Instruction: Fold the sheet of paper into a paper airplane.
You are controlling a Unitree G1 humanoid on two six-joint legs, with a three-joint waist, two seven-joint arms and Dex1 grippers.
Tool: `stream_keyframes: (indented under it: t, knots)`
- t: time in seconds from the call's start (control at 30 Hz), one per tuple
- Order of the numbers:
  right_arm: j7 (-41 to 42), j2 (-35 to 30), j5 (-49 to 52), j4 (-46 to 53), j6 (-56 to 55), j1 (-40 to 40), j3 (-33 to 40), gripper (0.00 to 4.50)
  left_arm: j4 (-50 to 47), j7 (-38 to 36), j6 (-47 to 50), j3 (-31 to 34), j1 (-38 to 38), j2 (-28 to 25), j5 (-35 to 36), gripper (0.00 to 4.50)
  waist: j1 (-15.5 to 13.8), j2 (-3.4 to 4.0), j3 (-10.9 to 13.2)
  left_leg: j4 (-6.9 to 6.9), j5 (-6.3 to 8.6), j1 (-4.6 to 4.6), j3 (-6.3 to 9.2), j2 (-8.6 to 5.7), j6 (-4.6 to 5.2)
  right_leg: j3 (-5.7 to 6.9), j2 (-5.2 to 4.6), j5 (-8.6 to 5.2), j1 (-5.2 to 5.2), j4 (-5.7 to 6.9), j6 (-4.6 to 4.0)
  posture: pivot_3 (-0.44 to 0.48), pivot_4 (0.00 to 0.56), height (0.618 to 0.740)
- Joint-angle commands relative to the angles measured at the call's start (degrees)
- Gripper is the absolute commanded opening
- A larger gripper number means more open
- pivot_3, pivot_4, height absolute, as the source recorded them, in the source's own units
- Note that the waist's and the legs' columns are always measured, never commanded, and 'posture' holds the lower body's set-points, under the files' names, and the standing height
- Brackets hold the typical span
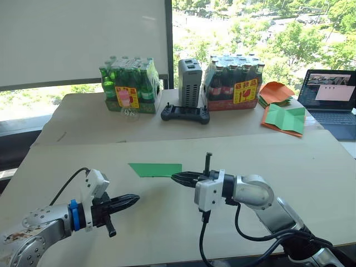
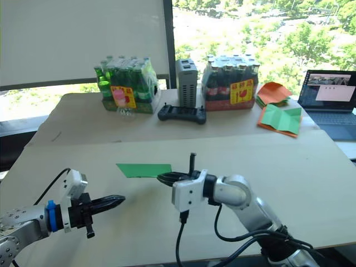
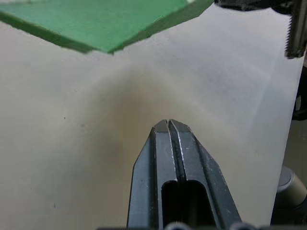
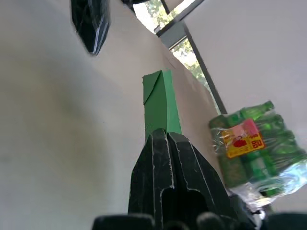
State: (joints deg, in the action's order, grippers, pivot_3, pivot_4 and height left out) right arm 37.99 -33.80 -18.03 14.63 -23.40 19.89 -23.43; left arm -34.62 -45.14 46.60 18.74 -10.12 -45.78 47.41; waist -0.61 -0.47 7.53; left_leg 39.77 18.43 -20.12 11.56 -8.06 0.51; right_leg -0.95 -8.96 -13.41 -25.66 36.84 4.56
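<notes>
The sheet of paper, bright green, is folded into a narrow strip with one slanted end and lies low over the near table. My right gripper is shut on the strip's right end; in the right wrist view the paper runs out from between its closed fingertips. My left gripper is shut with nothing in it, a short way in front of and left of the strip, pointing right. In the left wrist view its closed fingertips sit above bare tabletop, with the paper beyond them.
On the far table stand a pack of green bottles, a grey box, a black controller and a pack of dark bottles. Orange papers and an orange-edged green sheet lie at right, beside a laptop.
</notes>
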Motion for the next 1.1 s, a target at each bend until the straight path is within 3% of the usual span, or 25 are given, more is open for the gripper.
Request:
stream_keyframes:
  t: [0.03, 0.13, 0.3, 0.57, 0.7, 0.8, 0.83, 1.03, 1.1]
  knots:
    - [-4.2, -1.0, -8.9, -4.0, -10.9, -0.6, -3.2, 0.02, -1.1, -0.2, 0.0, -0.1, 0.2, -0.6, 0.8, 0.00, 0.1, -0.02, 0.0, 0.00, 0.00, 0.00, -0.07, 0.01, 0.00, -0.05, 0.02, 0.00, -0.04, 0.02, 0.00, 0.000, 0.150, 0.717]
    - [-5.8, -1.1, -12.9, -8.9, -14.3, -0.8, -5.1, 0.02, -0.6, -0.4, -0.4, -0.3, 0.4, -0.7, 0.4, 0.00, 0.4, -0.04, 0.0, -0.01, 0.00, 0.00, -0.37, 0.07, 0.00, -0.28, 0.07, 0.02, -0.23, 0.14, -0.03, 0.000, 0.150, 0.717]
    - [-2.4, -0.2, -9.1, -11.6, -12.0, -1.7, -6.0, 0.02, -0.2, -1.2, -0.9, -1.0, 0.6, -0.8, 0.0, 0.00, 0.5, -0.13, 0.0, -0.03, 0.01, 0.00, -0.69, 0.23, 0.00, -0.66, 0.27, 0.06, -0.35, 0.14, -0.10, 0.000, 0.150, 0.717]
    - [7.9, 1.5, 7.6, 0.1, 4.4, -4.2, -3.2, 2.64, 0.7, -2.0, -2.0, -1.7, 0.2, -0.5, -0.8, 0.00, 0.6, -0.17, 0.0, -0.02, 0.19, 0.00, -0.98, 0.68, -0.04, -0.88, 0.66, 0.14, -0.44, 0.03, -0.24, 0.000, 0.150, 0.717]
    - [13.1, 1.2, 20.2, 8.1, 19.1, -4.1, -0.4, 2.64, 0.8, -2.1, -1.9, -2.0, 0.9, -0.4, -1.0, 0.00, 0.5, -0.18, 0.0, -0.01, 0.24, 0.00, -1.05, 0.79, -0.03, -0.90, 0.77, 0.19, -0.44, -0.06, -0.30, 0.000, 0.150, 0.717]
    - [12.6, 3.6, 26.0, 10.4, 30.8, -2.6, 1.3, 2.64, 1.1, -2.0, -1.7, -2.4, 1.7, -0.3, -1.1, 0.00, 0.4, -0.19, 0.0, -0.01, 0.25, 0.00, -1.06, 0.85, -0.03, -0.91, 0.82, 0.24, -0.44, -0.10, -0.35, 0.000, 0.150, 0.717]
    - [12.4, 4.1, 26.8, 10.6, 34.1, -2.2, 1.5, 2.12, 1.2, -1.9, -1.7, -2.6, 2.0, -0.3, -1.2, 0.00, 0.4, -0.19, 0.0, -0.01, 0.26, 0.00, -1.07, 0.86, -0.04, -0.91, 0.84, 0.25, -0.44, -0.10, -0.36, 0.000, 0.150, 0.717]
    - [10.6, 7.6, 26.7, 8.2, 43.2, 0.0, 0.4, 0.09, 0.4, -0.6, -0.6, -3.5, 4.0, -0.1, -0.6, 0.00, 0.4, -0.19, 0.0, -0.01, 0.30, -0.01, -1.09, 0.89, -0.05, -0.91, 0.85, 0.25, -0.49, -0.10, -0.35, 0.000, 0.150, 0.717]
    - [10.8, 8.1, 26.8, 7.7, 45.0, 0.0, -0.3, 0.01, 0.3, 0.0, -0.1, -3.4, 4.7, -0.1, -0.2, 0.00, 0.5, -0.19, 0.0, -0.01, 0.30, -0.01, -1.10, 0.89, -0.05, -0.91, 0.86, 0.26, -0.50, -0.09, -0.35, 0.000, 0.150, 0.717]
